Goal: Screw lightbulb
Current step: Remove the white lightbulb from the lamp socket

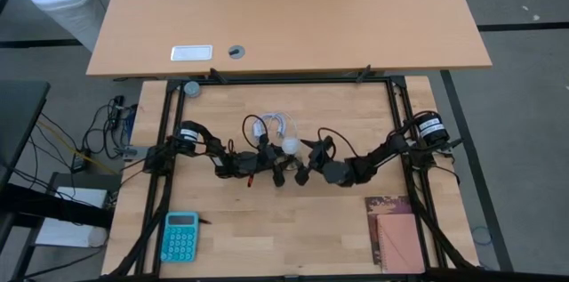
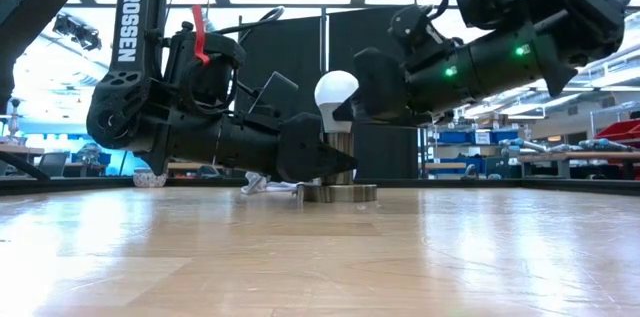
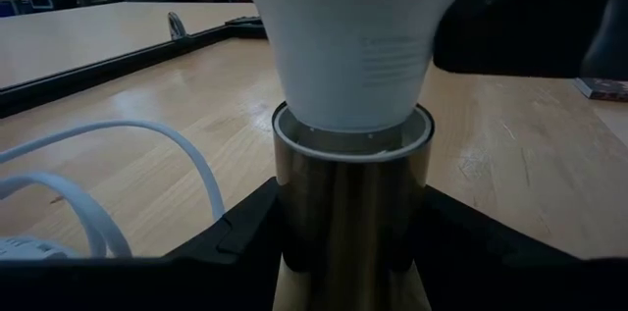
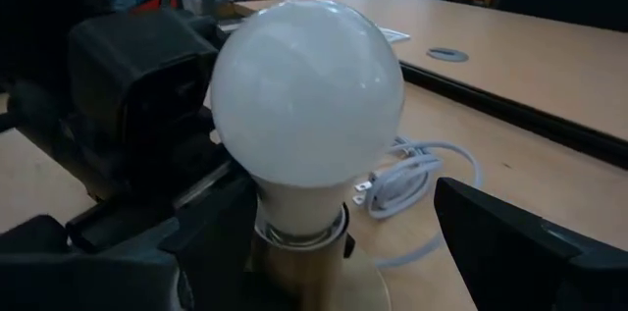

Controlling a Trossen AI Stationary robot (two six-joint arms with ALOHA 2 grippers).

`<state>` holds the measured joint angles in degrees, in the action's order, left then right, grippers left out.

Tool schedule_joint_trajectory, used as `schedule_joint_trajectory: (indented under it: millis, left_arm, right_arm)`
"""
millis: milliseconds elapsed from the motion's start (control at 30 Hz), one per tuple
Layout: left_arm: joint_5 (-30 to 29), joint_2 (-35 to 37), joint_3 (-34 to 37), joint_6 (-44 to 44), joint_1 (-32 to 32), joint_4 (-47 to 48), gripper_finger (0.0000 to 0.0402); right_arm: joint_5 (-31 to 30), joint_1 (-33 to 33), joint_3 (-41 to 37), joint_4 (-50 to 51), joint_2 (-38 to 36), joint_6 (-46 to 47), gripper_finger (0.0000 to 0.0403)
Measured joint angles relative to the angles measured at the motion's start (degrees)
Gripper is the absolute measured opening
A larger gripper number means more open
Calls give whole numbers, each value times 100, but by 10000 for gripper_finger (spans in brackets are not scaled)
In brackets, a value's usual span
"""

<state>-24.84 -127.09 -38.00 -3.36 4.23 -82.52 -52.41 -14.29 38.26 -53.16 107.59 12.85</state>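
The white lightbulb (image 2: 336, 91) stands upright with its narrow end in a shiny metal socket (image 2: 338, 169). The socket's flat round base (image 2: 340, 193) rests on the wooden table near its middle. My left gripper (image 3: 351, 242) comes level from the table's left and is shut on the socket's tube below the bulb (image 3: 353, 46). My right gripper (image 4: 319, 208) comes from the right at the height of the globe (image 4: 309, 95) and is open. Its fingers stand on either side of the bulb, and a gap shows beside the one finger (image 4: 520, 242) that is plain. My left gripper pinches the socket's upright metal tube (image 3: 348, 203) between its two fingers (image 3: 240, 228), just under the tube's rim. The fingers come level from the table's left. The socket stays upright with its base on the table and the bulb in its top.
A coiled white cable (image 1: 271, 124) lies just beyond the socket. A teal calculator (image 1: 180, 236) sits at the near left and brown booklets (image 1: 396, 233) at the near right. A black frame (image 1: 284, 80) borders the work table. A larger desk (image 1: 284, 15) stands behind it.
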Motion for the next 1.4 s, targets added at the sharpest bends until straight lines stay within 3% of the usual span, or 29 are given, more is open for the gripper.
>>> schedule_joint_trajectory:
  millis: [233,533,867,1400]
  left_arm:
    - [-1,0,-2,2,0,6,193]
    - [8,0,-1,15,3,9,193]
    - [9,0,-1,10,2,3,193]
    - [8,-2,0,-26,2,-23,193]
  right_arm:
    - [-523,-149,0,77,2,-135,308]
    - [-2044,-450,0,202,2,-70,308]
    - [-448,-412,0,499,2,793,308]
    - [759,134,135,-55,2,94,308]
